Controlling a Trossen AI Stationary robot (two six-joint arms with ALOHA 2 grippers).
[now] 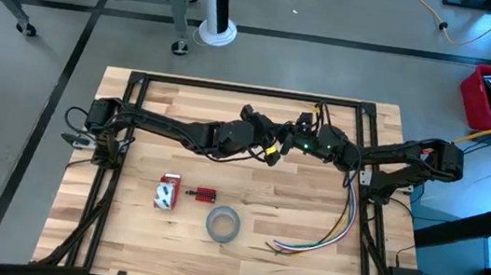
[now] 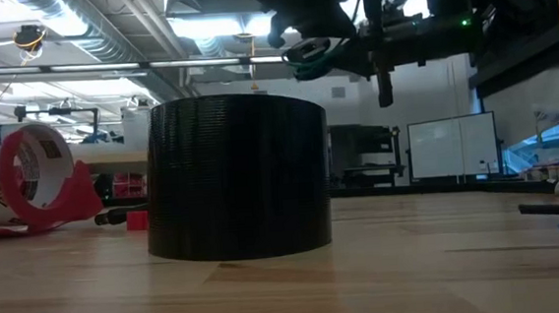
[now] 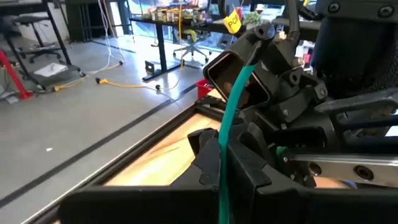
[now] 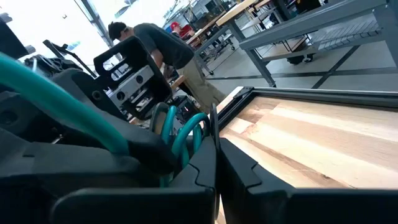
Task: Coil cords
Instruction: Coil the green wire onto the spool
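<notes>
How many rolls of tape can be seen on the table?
2. A grey tape roll lies toward the near edge, and a roll in a red dispenser lies to its left. None seems hidden.

Colours we see on the table

We see a grey tape roll [image 1: 223, 223], a red-and-white dispenser [image 1: 167, 191], a small red piece [image 1: 205, 194], multicoloured wires [image 1: 340, 220], and pale striped wood planks on the table [image 1: 294, 200]

Grey concrete floor [image 1: 335, 17], whiteboard [image 2: 447, 147]
</notes>
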